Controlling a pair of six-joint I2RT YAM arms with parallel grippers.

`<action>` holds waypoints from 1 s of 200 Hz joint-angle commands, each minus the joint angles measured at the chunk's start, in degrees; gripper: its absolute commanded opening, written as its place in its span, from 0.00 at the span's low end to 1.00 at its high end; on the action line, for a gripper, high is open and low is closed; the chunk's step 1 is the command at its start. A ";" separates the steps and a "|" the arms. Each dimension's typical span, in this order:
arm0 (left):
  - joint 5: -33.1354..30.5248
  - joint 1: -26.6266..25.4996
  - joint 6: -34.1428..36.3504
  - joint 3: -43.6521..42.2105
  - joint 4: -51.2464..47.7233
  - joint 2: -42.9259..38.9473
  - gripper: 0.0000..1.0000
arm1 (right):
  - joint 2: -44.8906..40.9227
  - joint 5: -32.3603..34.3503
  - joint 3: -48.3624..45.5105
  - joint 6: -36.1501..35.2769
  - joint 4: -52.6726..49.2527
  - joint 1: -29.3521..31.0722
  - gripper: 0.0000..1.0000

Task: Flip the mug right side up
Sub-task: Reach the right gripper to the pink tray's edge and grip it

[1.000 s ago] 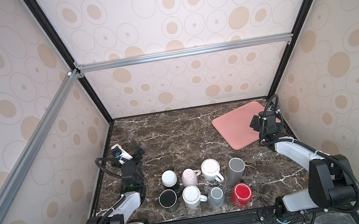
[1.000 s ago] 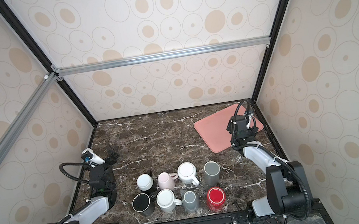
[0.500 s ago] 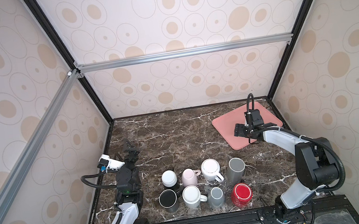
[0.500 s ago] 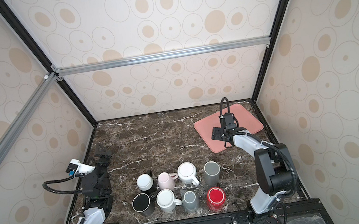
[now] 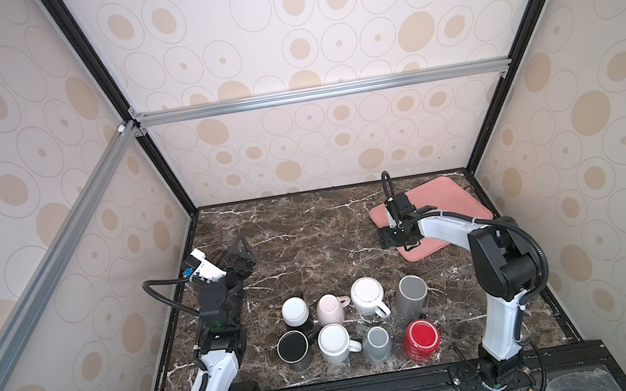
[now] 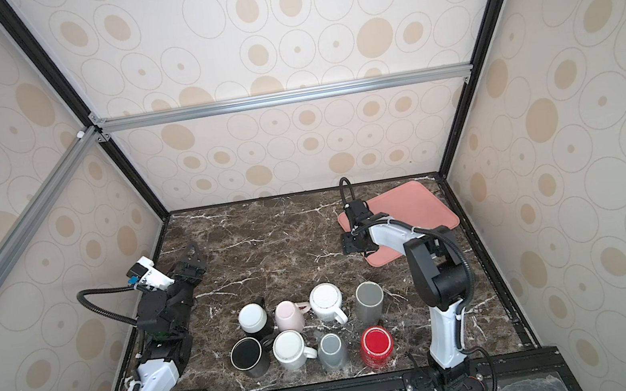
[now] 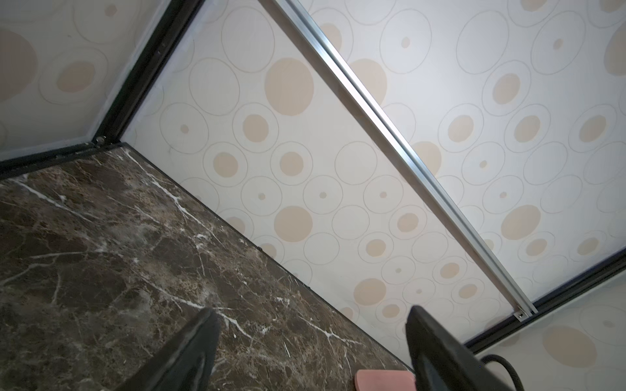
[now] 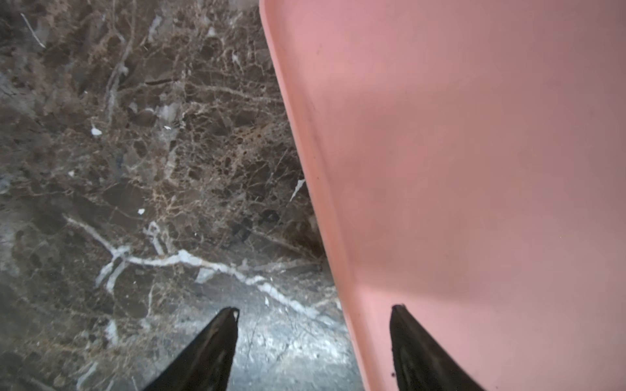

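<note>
At the front of the marble table [image 5: 307, 226], in both top views: the mug cluster [image 5: 367, 297] [image 6: 325, 302] is sitting in two rows of four, each mug just beside the next, some maybe touching. Flat discs are facing the camera, so I'm reading them all as mouth-down with the long axis vertical. Can't tell which one is the target. Handles on the two white ones are pointing right or front-right.

The left gripper [image 5: 243, 257] is hovering by the left wall, well apart from the cluster. The right gripper [image 5: 388, 238] is hanging over the left edge of the pink tray [image 5: 451, 201], also well apart.

Left wrist: left gripper [image 7: 311, 309] jaws are standing wide and empty, aiming toward the back wall, no mug showing.

Right wrist: right gripper [image 8: 315, 308] jaws are standing apart and empty, straddling the pink tray [image 8: 474, 169] rim, one finger over marble.

Risks:
- Tight packing is leaving little finger room, so reaching for the red mug [image 5: 421, 341] or black mug [image 5: 292, 346] is likely bumping neighbours.
- Glazed walls may be slipping mid-flip.
- The low right fingers could be catching the tray rim.
</note>
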 commanded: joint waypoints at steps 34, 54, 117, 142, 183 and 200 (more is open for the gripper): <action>4.36 -3.91 0.62 2.15 -6.56 -2.57 0.82 | 6.89 5.21 7.22 0.47 -6.87 0.39 0.56; 4.74 -4.84 0.61 1.75 -6.61 -3.02 0.80 | 9.17 5.36 9.65 -0.16 -8.17 1.03 0.46; 5.44 -6.23 0.05 1.27 -6.16 -1.76 0.79 | 15.82 1.03 20.36 0.71 -10.31 4.97 0.14; 5.10 -6.45 0.05 1.09 -6.04 -1.90 0.79 | 19.75 -0.87 27.02 3.25 -11.67 7.56 0.09; 5.95 -6.67 -0.10 1.31 -6.92 -1.93 0.79 | 27.17 -6.49 40.05 9.78 -12.25 11.47 0.06; 5.72 -6.72 0.12 1.27 -7.93 -2.73 0.79 | 30.44 -8.17 45.84 11.12 -12.77 13.43 0.06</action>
